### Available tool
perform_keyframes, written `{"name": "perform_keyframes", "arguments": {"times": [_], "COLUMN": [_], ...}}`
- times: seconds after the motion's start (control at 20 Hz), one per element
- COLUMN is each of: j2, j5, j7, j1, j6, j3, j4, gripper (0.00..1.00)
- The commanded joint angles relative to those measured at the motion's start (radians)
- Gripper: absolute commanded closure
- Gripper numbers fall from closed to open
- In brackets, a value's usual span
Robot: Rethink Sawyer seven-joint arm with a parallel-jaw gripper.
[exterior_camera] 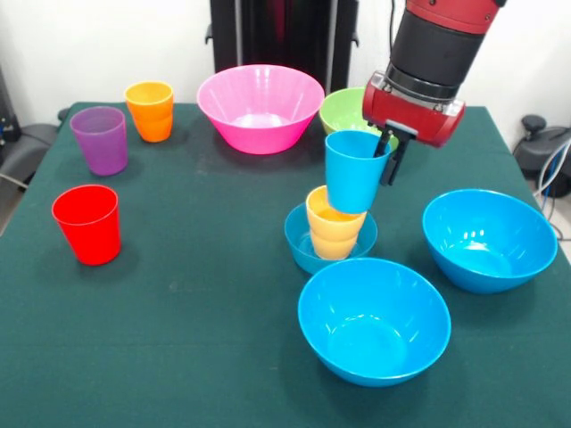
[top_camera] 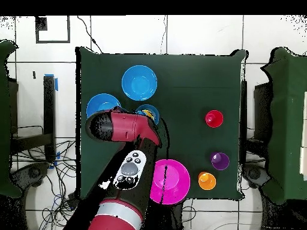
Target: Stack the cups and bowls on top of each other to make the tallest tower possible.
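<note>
The gripper [exterior_camera: 385, 160] is clamping the rim of the light blue cup [exterior_camera: 354, 169], holding it tilted just above the yellow-orange cup [exterior_camera: 334, 223] sitting in the small blue bowl [exterior_camera: 308, 245]. The arm [exterior_camera: 437, 45] is reaching down from above. Two large blue bowls [exterior_camera: 373, 321] [exterior_camera: 489, 239] are flanking the stack closely; open green table [exterior_camera: 178, 303] is lying toward the red cup [exterior_camera: 87, 223].

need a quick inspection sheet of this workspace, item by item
surface: dark green cloth-covered table.
job's things: yellow-orange plastic cup stands in small shallow blue plastic bowl; light blue plastic cup tilted above it; red cup, purple cup, orange cup, large pink bowl, green bowl, two large blue bowls stand apart.
clutter: nothing seen.
grippers: gripper holds light blue cup's rim.
cables: cables on the floor beside the table.
surroundings: white tiled floor.
</note>
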State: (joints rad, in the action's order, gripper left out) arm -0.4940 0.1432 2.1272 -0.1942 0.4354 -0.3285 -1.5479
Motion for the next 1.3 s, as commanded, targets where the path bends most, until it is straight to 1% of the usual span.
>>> {"name": "perform_keyframes", "arguments": {"times": [0.05,0.7,0.9,1.3], "j2": [0.089,0.104,0.101,0.103], "j5": [-0.005,0.001,0.017,0.045], "j7": [0.169,0.176,0.184,0.217], "j1": [-0.022,-0.03,-0.029,-0.052], "j6": [-0.006,-0.049,-0.046,-0.023], "j3": [0.028,0.007,0.02,0.017], "j4": [-0.026,-0.039,-0.049,-0.05], "gripper": [1.0,1.0,1.0,1.0]}}
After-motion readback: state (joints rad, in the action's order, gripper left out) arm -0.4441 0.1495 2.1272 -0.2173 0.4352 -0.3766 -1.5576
